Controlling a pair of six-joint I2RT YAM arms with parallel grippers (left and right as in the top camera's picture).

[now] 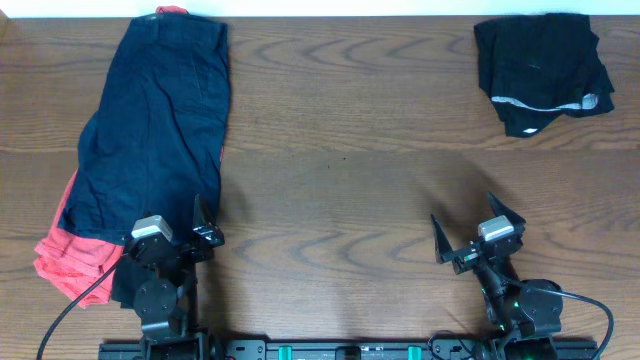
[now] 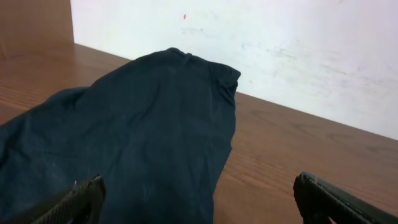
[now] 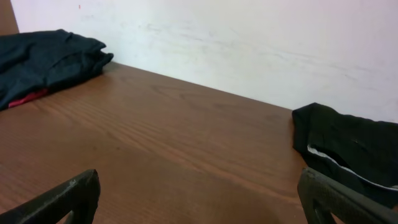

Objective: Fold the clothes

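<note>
Dark navy shorts point(image 1: 155, 120) lie spread lengthwise at the table's left, on top of a coral-red garment point(image 1: 68, 262) that shows at the near left and the far edge. The navy shorts take up the left and middle of the left wrist view point(image 2: 137, 143). A black garment point(image 1: 545, 70) lies folded at the far right, with a pale inner band showing; it also shows in the right wrist view point(image 3: 354, 149). My left gripper point(image 1: 205, 232) is open and empty at the near end of the navy shorts. My right gripper point(image 1: 478, 232) is open and empty over bare wood at the near right.
The wooden table point(image 1: 350, 150) runs between the two piles. A white wall point(image 3: 249, 43) stands behind the far edge. The arm bases sit at the near edge.
</note>
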